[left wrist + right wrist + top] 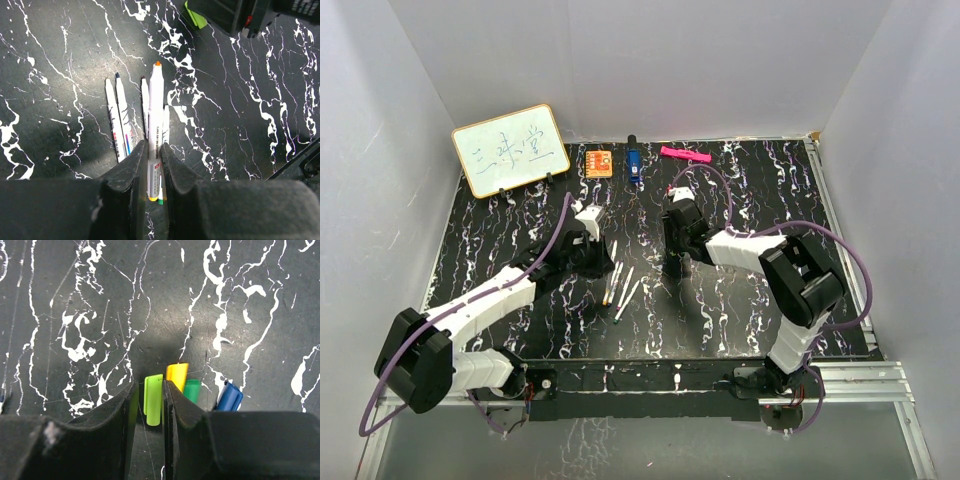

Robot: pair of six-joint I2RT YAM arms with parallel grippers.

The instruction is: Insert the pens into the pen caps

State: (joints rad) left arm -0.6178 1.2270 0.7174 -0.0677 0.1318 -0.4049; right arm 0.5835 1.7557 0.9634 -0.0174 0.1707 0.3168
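While my left claw [152,150] is clamped on the orange-tipped pen [156,105], above the other pens [120,115] lying on the counter [250,125], my right claw [151,387] is still part open around the lime cap [153,400] beside the yellow cap [177,376], green cap [192,390] and blue cap [229,397]. Nothing looks capped yet; every pairing is left to do.

pens [111,120] crowd left hand [152,146], caps [191,390] crowd right hand [150,385]

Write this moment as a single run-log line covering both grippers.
left gripper: shut on orange-tipped pen | right gripper: around lime cap, grip unclear | spare pens lying on table | stage: not yet joined
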